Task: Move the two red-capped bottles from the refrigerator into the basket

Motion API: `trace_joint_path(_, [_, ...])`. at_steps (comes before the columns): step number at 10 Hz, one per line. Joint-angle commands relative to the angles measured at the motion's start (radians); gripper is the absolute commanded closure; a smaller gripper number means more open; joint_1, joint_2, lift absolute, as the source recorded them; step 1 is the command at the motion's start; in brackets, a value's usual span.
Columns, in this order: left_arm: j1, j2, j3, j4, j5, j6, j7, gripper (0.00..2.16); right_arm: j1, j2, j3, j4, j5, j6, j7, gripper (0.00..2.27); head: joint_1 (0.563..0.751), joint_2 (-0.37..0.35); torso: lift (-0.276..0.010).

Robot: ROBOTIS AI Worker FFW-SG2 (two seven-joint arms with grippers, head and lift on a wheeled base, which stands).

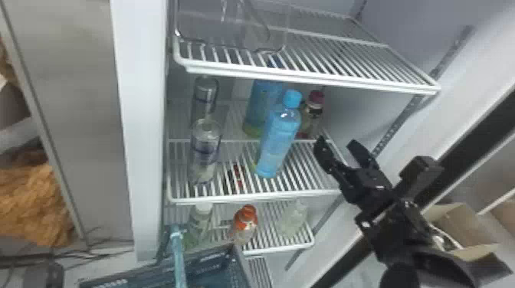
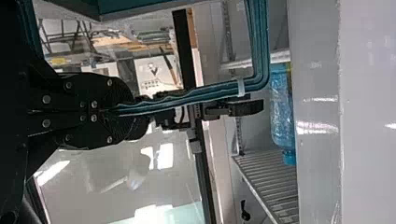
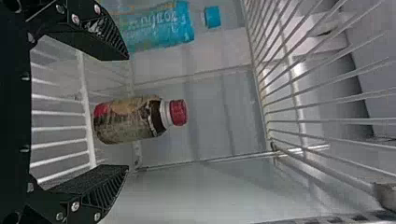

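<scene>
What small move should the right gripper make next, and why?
I'd ease the right gripper forward, deeper into the fridge, before closing. It is open, and in the right wrist view the red-capped bottle stands beyond the fingertips, roughly lined up with the gap between them. A blue bottle stands to one side, so probably go slowly.

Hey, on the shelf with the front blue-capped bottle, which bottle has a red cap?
The red-capped bottle at the right rear, partly behind the front blue-capped bottle; its red cap sets it apart.
</scene>
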Motion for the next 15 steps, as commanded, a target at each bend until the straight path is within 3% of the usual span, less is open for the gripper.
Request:
trace_joint_path(1, [0.004, -0.001, -0.002, 0.0, 0.0, 0.002, 0.0, 1.2, -0.054, -0.012, 0.028, 0.06, 0.018, 0.006, -0.008, 0.19, 0.695, -0.35, 0.0])
trace_joint_path(15, [0.004, 0.0, 0.0, 0.002, 0.002, 0.002, 0.002, 1.2, -0.297, -0.045, 0.108, 0.289, 0.13, 0.095, -0.104, 0.19, 0.695, -0.35, 0.0])
